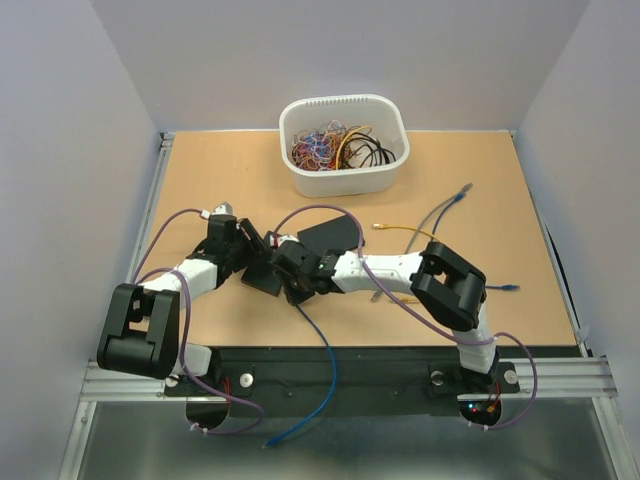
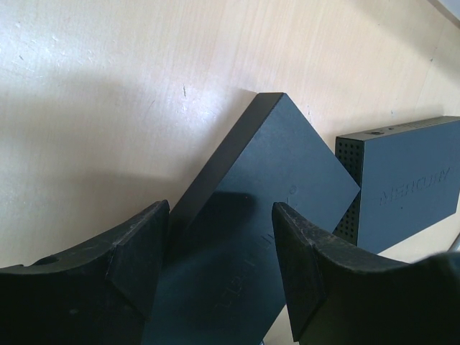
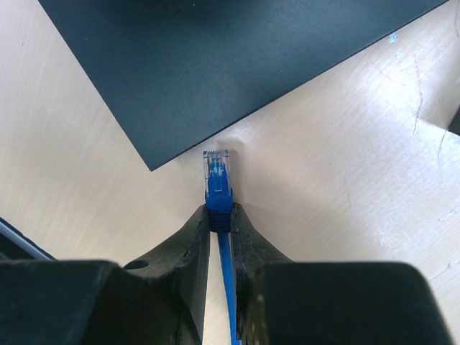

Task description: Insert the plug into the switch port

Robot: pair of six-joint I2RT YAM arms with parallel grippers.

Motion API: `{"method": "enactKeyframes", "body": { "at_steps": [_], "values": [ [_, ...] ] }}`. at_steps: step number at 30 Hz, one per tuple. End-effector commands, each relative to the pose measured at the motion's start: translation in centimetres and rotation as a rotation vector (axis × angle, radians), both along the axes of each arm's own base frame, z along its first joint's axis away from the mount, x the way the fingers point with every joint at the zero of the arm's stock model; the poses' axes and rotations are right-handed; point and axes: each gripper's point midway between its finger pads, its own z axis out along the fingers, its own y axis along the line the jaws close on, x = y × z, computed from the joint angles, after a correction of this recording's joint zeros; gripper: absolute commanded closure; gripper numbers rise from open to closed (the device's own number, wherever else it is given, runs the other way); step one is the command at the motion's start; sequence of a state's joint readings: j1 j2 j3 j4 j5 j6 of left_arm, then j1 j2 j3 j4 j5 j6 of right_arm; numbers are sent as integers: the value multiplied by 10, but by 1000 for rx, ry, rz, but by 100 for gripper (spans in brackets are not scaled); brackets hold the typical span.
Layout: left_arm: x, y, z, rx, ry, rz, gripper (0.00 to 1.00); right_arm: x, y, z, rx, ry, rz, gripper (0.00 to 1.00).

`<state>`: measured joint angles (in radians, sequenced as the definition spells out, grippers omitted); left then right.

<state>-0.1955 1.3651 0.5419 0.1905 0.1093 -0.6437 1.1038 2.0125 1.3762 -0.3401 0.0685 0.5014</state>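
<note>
Right tool clenched on the plug, tip just beside the switch edge. Left tool straddles a black box; grip unclear. Alignment step: next, find the port face, unseen here, then push in.

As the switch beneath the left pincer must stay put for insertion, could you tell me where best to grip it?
Probably by its two long side edges, from above: the switch lies flat, broad top facing the left pincer, those edges parallel.

Top view high, looking down; wrist views close, probably sharing switch.
</note>
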Motion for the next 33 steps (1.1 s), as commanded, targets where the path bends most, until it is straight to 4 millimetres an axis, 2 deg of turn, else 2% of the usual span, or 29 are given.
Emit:
{"method": "enactKeyframes", "body": {
  "at_steps": [1,13,24,33],
  "values": [
    [-7,-6,3,-13,-16,-30,31,-10,3,-5,-47,6,32,100],
    [-11,-8,1,-10,-22,-49,31,9,11,0,-82,-68,29,100],
    [-10,-7,1,5,-24,-47,31,31,2,5,-149,-159,-43,100],
    [-10,-6,1,11,-25,-45,31,40,10,15,-135,-189,-62,100]
  ]
}}
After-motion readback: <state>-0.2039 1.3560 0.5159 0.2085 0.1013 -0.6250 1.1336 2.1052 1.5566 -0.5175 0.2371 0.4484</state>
